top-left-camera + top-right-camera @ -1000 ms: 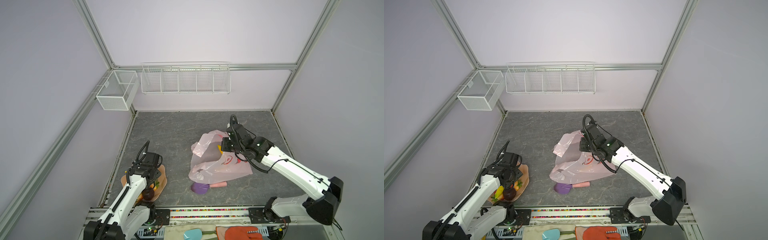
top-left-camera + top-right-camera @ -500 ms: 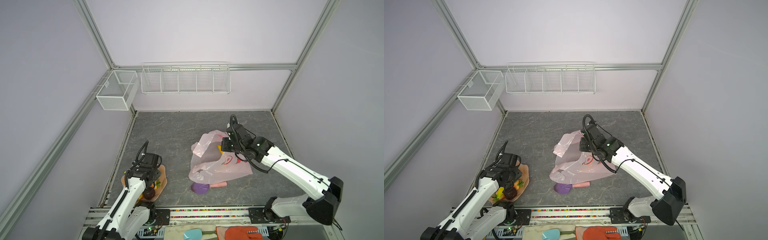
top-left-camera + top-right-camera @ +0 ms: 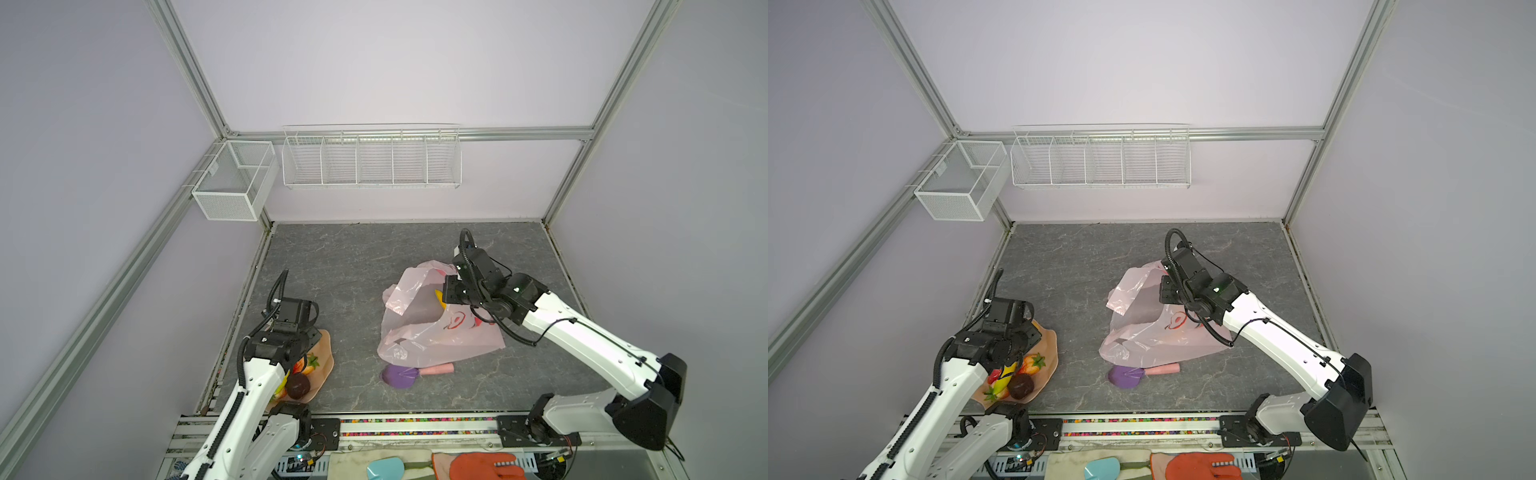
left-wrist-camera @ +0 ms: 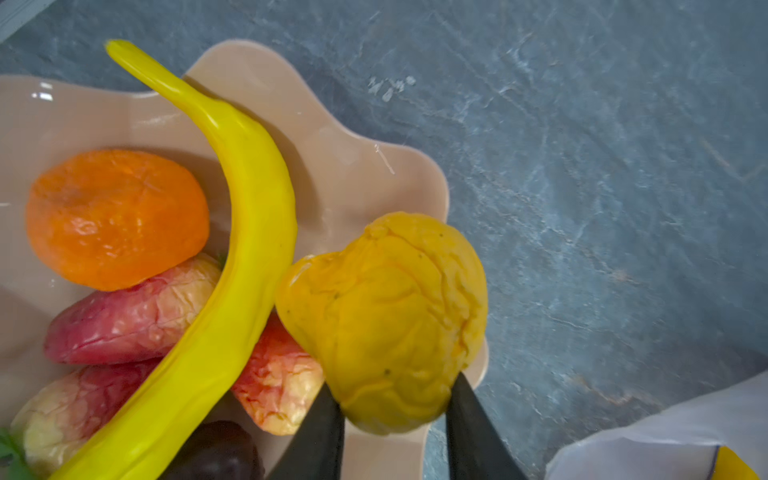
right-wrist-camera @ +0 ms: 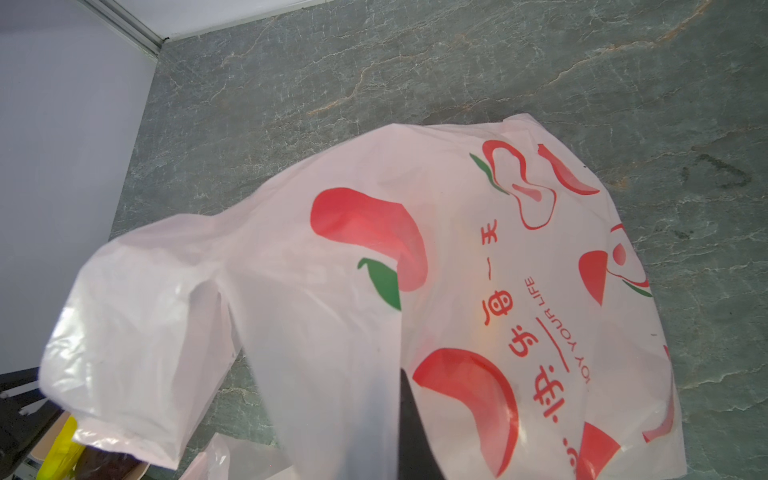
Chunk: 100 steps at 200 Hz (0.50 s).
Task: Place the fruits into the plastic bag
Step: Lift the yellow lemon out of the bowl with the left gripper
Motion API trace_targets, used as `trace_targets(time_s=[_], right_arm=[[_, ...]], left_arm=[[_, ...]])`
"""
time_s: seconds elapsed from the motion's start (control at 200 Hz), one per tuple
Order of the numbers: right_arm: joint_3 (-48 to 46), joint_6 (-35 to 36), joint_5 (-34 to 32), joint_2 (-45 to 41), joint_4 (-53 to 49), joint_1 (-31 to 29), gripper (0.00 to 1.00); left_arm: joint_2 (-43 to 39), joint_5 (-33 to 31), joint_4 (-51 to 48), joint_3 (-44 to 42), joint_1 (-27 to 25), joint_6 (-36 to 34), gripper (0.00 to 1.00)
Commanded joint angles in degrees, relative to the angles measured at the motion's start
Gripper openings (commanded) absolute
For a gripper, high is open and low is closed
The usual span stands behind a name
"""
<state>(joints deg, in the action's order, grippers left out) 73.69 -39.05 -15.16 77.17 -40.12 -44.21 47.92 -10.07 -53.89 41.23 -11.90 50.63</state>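
L tool (image 4: 392, 401) on fruit (image 4: 382, 316) (prob. mango)

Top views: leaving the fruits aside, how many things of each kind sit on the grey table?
Translucent pink plastic bag: 1
Peach scalloped bowl: 1
Purple scoop with pink handle: 1
Total: 3

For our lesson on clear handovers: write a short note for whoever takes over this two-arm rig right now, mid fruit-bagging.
Left gripper: shut on a yellow fruit, over the bowl edge.
Right gripper: shut on the plastic bag rim, holding its mouth up.
Done: a yellow piece shows inside the bag.
Left: bag the held fruit; banana, orange fruit, red-yellow fruits and dark ball lie in the bowl.
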Motion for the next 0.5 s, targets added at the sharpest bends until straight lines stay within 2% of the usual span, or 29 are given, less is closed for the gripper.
trace_targets(time_s=[0.0, 0.3, 0.495], right_arm=[[1.22, 0.52, -0.12, 0.5, -1.3, 0.44, 0.06], [1.95, 0.94, 0.04, 1.45, -1.67, 0.44, 0.06], [1.99, 1.11, 0.08, 1.75, -1.74, 0.44, 0.06]], left_arm=[[-0.97, 0.62, -1.76, 2.79, -0.27, -2.98, 0.24], [-2.38, 4.52, -1.27, 2.12, -0.49, -4.98, 0.21], [-0.18, 7.11, -2.41, 0.05, -0.58, -4.26, 0.21]])
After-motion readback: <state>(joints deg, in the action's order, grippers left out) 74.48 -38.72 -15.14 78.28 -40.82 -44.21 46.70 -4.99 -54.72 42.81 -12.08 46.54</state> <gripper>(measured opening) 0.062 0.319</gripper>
